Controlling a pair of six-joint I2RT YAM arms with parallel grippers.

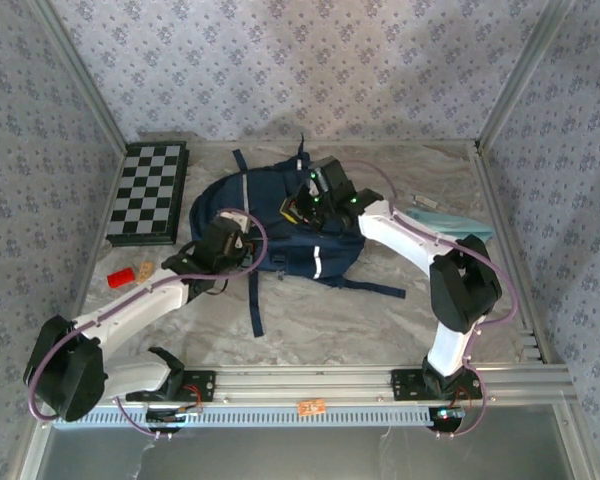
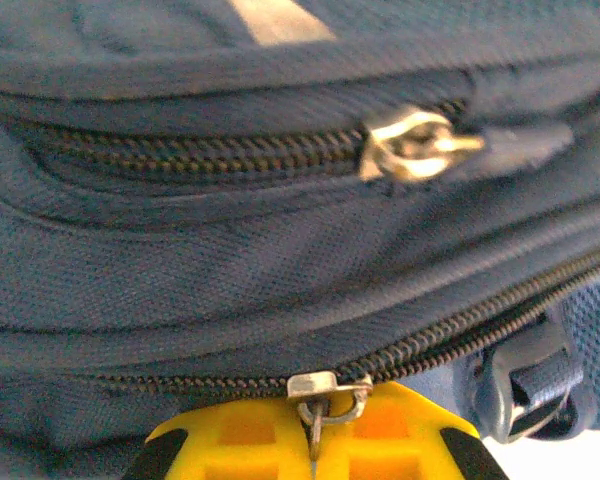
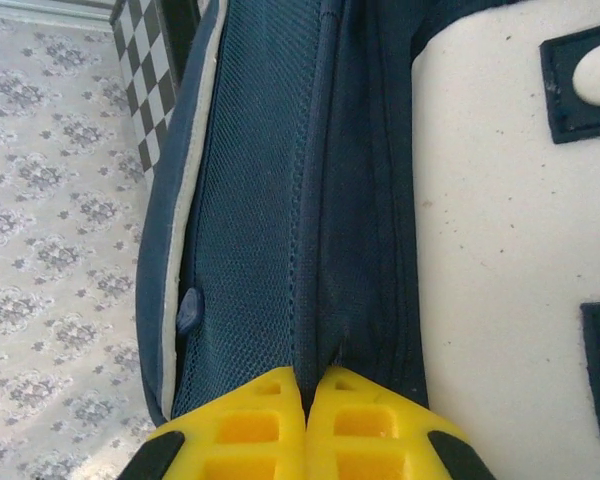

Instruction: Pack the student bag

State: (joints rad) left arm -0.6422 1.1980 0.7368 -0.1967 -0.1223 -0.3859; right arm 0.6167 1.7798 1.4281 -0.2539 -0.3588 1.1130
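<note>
Your left gripper [image 2: 315, 445] clamps a zipper pull [image 2: 327, 392] on the bag [image 1: 265, 205], bottom centre; your right gripper [image 3: 305, 420] pinches its fabric.

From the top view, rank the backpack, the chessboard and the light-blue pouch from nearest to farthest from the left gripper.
1. The backpack: in the middle, touched by the left gripper.
2. The chessboard: at the far left.
3. The light-blue pouch: on the right, beyond the backpack.
</note>
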